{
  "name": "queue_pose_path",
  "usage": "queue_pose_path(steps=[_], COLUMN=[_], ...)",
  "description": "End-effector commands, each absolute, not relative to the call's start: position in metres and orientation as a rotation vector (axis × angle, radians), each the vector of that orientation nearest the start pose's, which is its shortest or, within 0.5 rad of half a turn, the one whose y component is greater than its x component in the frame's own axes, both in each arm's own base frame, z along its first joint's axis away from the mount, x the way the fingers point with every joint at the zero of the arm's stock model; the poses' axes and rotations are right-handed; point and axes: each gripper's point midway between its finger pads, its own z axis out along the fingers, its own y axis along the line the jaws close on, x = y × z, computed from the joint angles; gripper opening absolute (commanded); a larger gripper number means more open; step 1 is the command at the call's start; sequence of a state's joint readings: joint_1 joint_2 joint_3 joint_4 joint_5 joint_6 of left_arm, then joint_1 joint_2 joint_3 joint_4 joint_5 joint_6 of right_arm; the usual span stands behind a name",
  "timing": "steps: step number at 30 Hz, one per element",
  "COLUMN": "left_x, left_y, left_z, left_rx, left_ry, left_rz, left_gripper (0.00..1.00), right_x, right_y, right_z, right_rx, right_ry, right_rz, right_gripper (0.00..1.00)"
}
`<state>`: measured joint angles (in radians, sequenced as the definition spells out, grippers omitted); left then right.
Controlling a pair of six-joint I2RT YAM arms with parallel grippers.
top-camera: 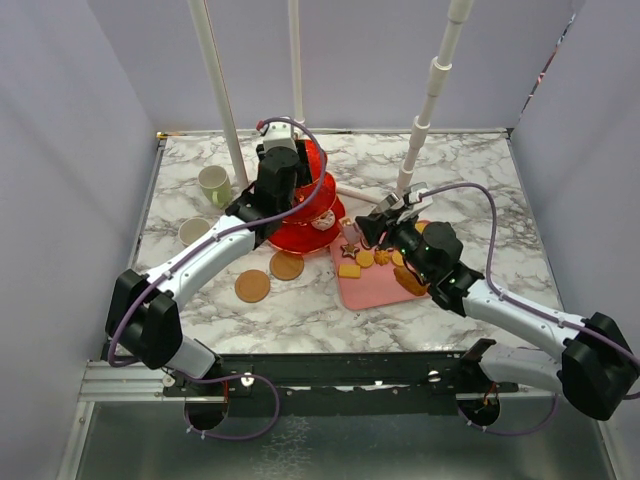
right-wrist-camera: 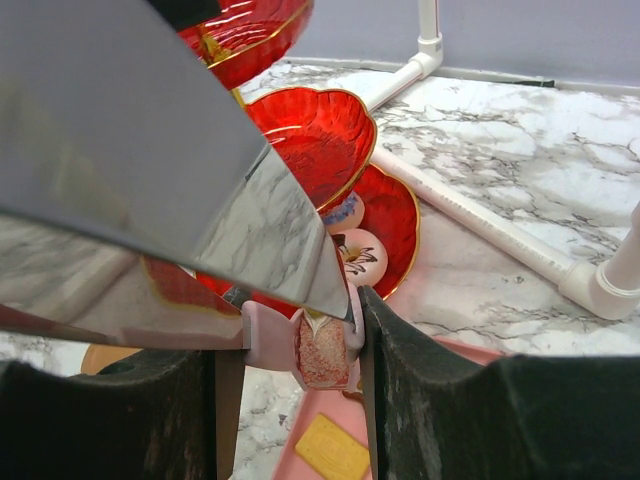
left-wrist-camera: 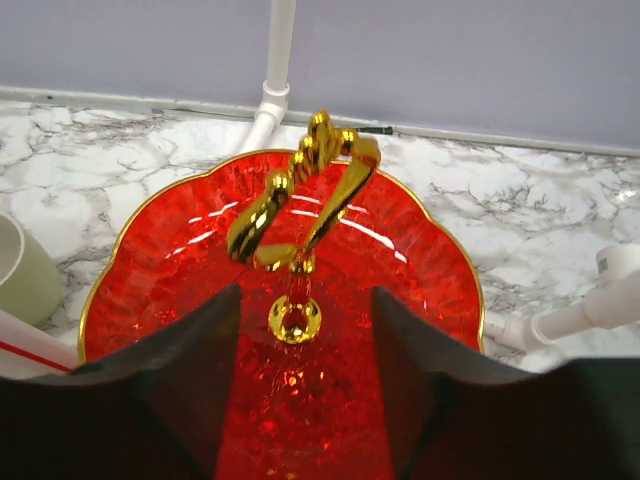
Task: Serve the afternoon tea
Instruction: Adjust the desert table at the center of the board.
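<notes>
The translucent red three-tier stand (top-camera: 300, 238) stands mid-table, its gold finial (left-wrist-camera: 305, 190) rising from the top tier (left-wrist-camera: 180, 260). My left gripper (top-camera: 285, 165) hangs over that tier, open and empty (left-wrist-camera: 305, 300), with the gold stem between its fingers. My right gripper (top-camera: 362, 228) is beside the stand's bottom tier (right-wrist-camera: 395, 215), shut (right-wrist-camera: 300, 330) on a pink-wrapped pastry (right-wrist-camera: 325, 350). Two round cookies (right-wrist-camera: 360, 255) lie on that tier. Several cookies (top-camera: 350, 270) lie on a pink tray (top-camera: 375, 288). The pale green mug (top-camera: 213, 183), a paler mug (top-camera: 193, 232) and two brown coasters (top-camera: 252, 287) sit left.
White pipe posts (top-camera: 222, 95) rise behind the stand and at the back right (top-camera: 430, 90); a pipe (right-wrist-camera: 480, 225) lies on the marble right of the stand. A shiny grey surface (right-wrist-camera: 130, 130) blocks the upper left of the right wrist view. Grey walls enclose the table.
</notes>
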<state>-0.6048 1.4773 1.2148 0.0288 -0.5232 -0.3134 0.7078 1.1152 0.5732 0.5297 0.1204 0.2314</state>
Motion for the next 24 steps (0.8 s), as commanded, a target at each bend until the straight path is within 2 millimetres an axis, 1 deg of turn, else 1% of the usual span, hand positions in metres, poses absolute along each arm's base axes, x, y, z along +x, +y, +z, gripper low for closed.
queue_pose_path(steps=[1,4,6,7,12,18,21,23,24], left_x=[0.418,0.414,0.41,0.407,0.389,0.376,0.371,0.37,0.369], left_y=[-0.212,-0.215,-0.216,-0.216,-0.218,-0.213,-0.208,-0.202,-0.198], left_z=[0.298,0.299,0.302,0.303,0.306,0.308,0.312,0.318,0.321], left_rx=[-0.06,0.023,0.079,0.105,0.256,0.413,0.461,0.451,0.445], left_ry=[1.712,1.71,1.714,1.715,1.748,1.778,1.802,1.801,1.796], left_rz=[-0.275,-0.277,-0.269,-0.265,-0.264,-0.21,-0.179,-0.151,-0.136], left_gripper=[0.65,0.88,0.97,0.99,0.99,0.99,0.99,0.99,0.99], right_x=[0.304,0.302,0.301,0.301,0.303,0.309,0.315,0.318,0.321], right_y=[0.261,0.265,0.27,0.272,0.286,0.303,0.311,0.318,0.321], right_z=[0.257,0.255,0.254,0.255,0.254,0.243,0.238,0.237,0.232], right_rx=[-0.308,-0.314,-0.324,-0.33,-0.357,-0.374,-0.385,-0.394,-0.402], right_ry=[1.522,1.515,1.505,1.499,1.493,1.505,1.508,1.508,1.514], right_rz=[0.709,0.717,0.723,0.723,0.738,0.757,0.754,0.757,0.756], right_gripper=[0.28,0.28,0.28,0.28,0.28,0.29,0.29,0.29,0.29])
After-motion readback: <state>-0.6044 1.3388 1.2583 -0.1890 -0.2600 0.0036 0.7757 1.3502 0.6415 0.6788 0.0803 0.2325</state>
